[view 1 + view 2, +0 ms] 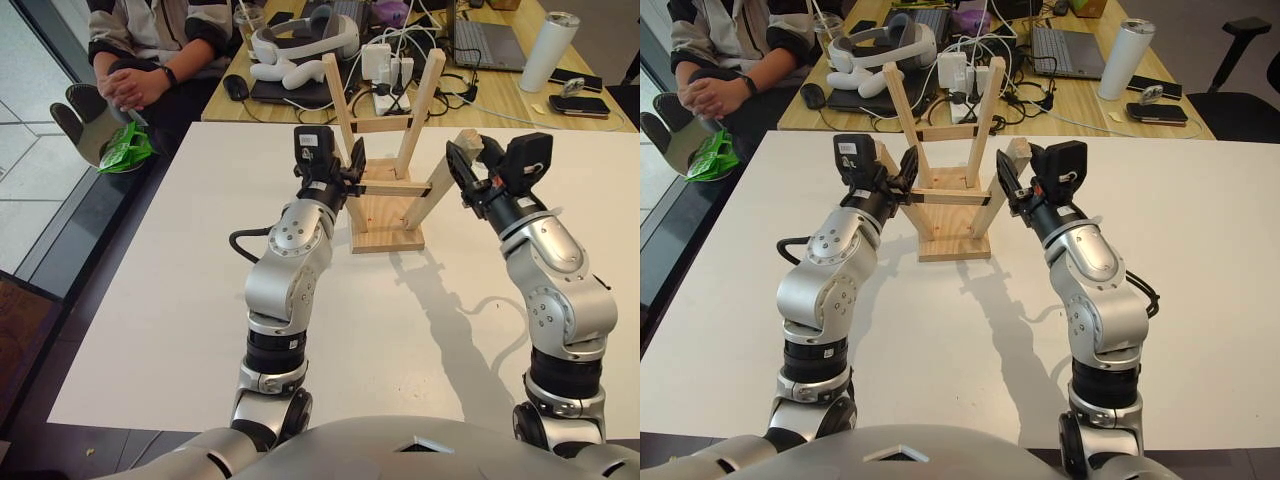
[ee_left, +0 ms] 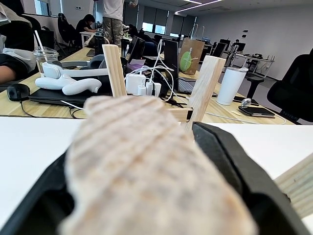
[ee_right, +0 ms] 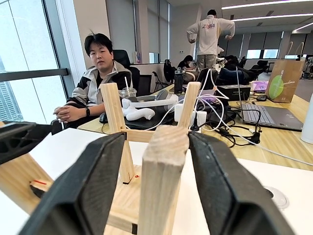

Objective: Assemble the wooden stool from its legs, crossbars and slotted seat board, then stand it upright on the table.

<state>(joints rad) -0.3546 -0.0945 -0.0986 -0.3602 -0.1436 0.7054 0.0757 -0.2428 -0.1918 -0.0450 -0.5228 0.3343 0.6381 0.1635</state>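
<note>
On table [image 1: 170, 300], stool [image 1: 388, 187] inverted, legs [image 1: 338, 95] upward

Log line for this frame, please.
stool: upside down, seat on table | left gripper: shut on near-left leg | right gripper: shut on near-right leg, tilted outward | status: not yet upright

arms: both bent, forearms angled forward
left tool [image 1: 347, 183]: likely clamped on near-left leg [image 2: 146, 161], close view blurred
right tool [image 1: 462, 165]: clamped on near-right leg [image 3: 161, 156]
</note>
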